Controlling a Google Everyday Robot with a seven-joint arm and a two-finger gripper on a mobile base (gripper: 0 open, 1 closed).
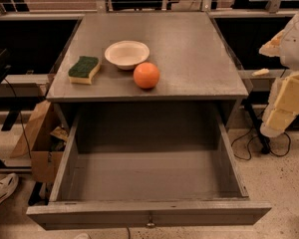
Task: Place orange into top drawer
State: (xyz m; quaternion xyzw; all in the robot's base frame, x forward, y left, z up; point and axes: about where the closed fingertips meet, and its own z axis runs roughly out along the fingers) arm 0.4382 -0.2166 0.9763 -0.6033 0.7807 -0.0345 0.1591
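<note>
- One cabinet (189, 59) fills the middle of the view. Its flat grey top carries three small things, all on the left and front part of the surface.
- One top drawer (149, 178) stands pulled far out toward the camera. It is as wide as the cabinet, with its grey floor and both side walls in plain sight and its front panel nearest the bottom edge.
- My one arm shows only at the right border as white and pale yellow sections. My gripper (288, 101) hangs there beside the cabinet's right side, off the top and well apart from the orange. It is spread wide open, and it carries nothing that I can see.
- One brown cardboard box (37, 138) sits on the floor to the left of the cabinet, leaning against its side.
- One cream bowl (127, 54) stands upright on the top, left of centre and behind the other two things.
- One sponge (84, 69), green on its upper face and yellow below, lies flat just left of the bowl, near the left edge.
- One orange (146, 75) rests on the cabinet top near the front edge, just right of and in front of the bowl. It is above the open drawer and not in it.
- One pale shoe (1, 190) shows at the lower left, on the speckled floor.
- One small knob (150, 224) sits at the middle of the drawer's front panel.
</note>
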